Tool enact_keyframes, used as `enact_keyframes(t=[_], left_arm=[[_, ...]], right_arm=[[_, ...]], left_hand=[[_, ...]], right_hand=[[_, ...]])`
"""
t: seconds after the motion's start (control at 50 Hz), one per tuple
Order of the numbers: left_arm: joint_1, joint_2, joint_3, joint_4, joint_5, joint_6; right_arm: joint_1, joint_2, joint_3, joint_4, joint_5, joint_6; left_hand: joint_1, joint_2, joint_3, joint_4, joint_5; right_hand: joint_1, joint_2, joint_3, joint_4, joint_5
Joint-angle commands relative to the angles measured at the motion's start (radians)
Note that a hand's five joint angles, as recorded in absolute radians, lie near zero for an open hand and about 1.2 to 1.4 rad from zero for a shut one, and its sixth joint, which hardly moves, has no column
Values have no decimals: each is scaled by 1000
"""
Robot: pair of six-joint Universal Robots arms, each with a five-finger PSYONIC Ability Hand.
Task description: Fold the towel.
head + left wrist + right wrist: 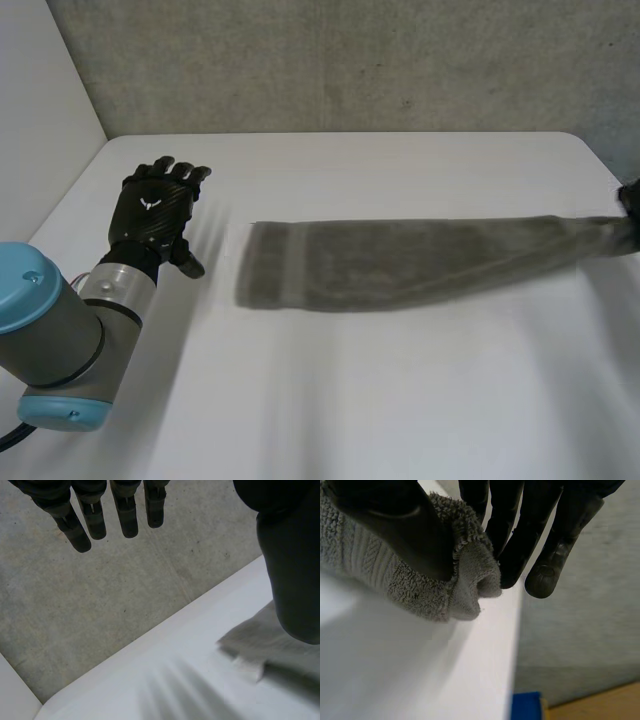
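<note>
The right robot hand (pixel 415 535) pinches only the bunched end of the long grey terry-cloth towel (pixel 400 265) at the edge of the white counter (pixel 400 400); such a small hold could slip, I think. The towel lies stretched from there toward the left robot hand (pixel 155 210), relaxed and empty, near its free end.
</note>
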Motion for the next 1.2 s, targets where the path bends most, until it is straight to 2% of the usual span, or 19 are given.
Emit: enact_keyframes(t=[0.02,0.08,0.14,0.18,0.24,0.28,0.4,0.42,0.44,0.46,0.48,0.62,0.66,0.84,1.0,1.04,1.06,1.1,1.2], left_arm=[[0,1,0,0,0,0],[-3,1,-1,0,0,0],[-9,-1,-1,0,0,0],[-11,-1,-6,0,1,0],[-11,1,-12,5,3,2],[-11,1,-14,9,3,2],[-11,-4,-17,14,1,5],[-11,-5,-17,14,3,5],[-11,-5,-17,14,3,5],[-11,-7,-17,14,3,5],[-11,-10,-17,14,3,6],[-18,-13,-17,14,5,6],[-25,-13,-17,14,5,8],[-43,-13,-17,14,4,8],[-60,-14,-15,15,5,8],[-65,-14,-15,15,5,8],[-68,-14,-15,15,3,8],[-71,-14,-15,15,3,8],[-83,-10,-15,15,1,8]], right_arm=[[148,-22,-152,54,-19,-74],[221,-22,-180,52,-28,-67],[355,-24,-211,49,-44,-57],[519,-10,-238,28,-50,-54],[591,4,-242,11,-50,-54],[718,60,-242,-24,-48,-54],[844,146,-237,-30,-51,-54],[870,165,-235,-30,-41,-55],[875,179,-235,-33,-28,-58],[875,179,-235,-33,-28,-58],[876,183,-234,-33,-13,-55],[861,139,-196,-21,127,-14],[786,41,-101,-6,169,43],[625,-82,179,-1,140,164],[482,-82,298,-27,91,160],[461,-78,300,-40,79,160],[460,-77,300,-40,79,160],[454,-77,295,-55,78,163],[454,-77,295,-61,76,178]], left_hand=[[-83,-84,-69,-86,-217],[-80,-81,-66,-83,-214],[-83,-84,-69,-86,-217],[-83,-84,-69,-86,-217],[-83,-84,-69,-86,-217],[-83,-84,-69,-86,-217],[-83,-84,-69,-86,-217],[-83,-84,-69,-86,-217],[-83,-84,-69,-86,-217],[-83,-84,-69,-86,-217],[-83,-84,-69,-86,-217],[-83,-84,-69,-86,-217],[-83,-84,-69,-86,-217],[-83,-84,-69,-86,-217],[-83,-84,-69,-86,-217],[-83,-84,-69,-86,-217],[-83,-84,-69,-86,-217],[-83,-84,-69,-86,-217],[-83,-84,-69,-86,-217]], right_hand=[[75,77,86,56,66],[75,77,86,56,66],[75,77,86,56,66],[75,77,86,56,66],[75,77,86,56,66],[75,77,86,56,66],[26,28,37,8,17],[-332,-329,-320,-350,-340],[-899,-897,-888,-917,-908],[-905,-902,-894,-923,-914],[-1147,-1144,-1136,-1165,-1156],[-1147,-1144,-1136,-1165,-1156],[-1147,-1144,-1136,-1165,-1156],[-1147,-1144,-1136,-1165,-1156],[-714,-711,-703,-732,-723],[-384,-382,-373,-402,-393],[-382,-380,-371,-401,-391],[-104,-102,-93,-123,-113],[2,5,13,-16,-7]])
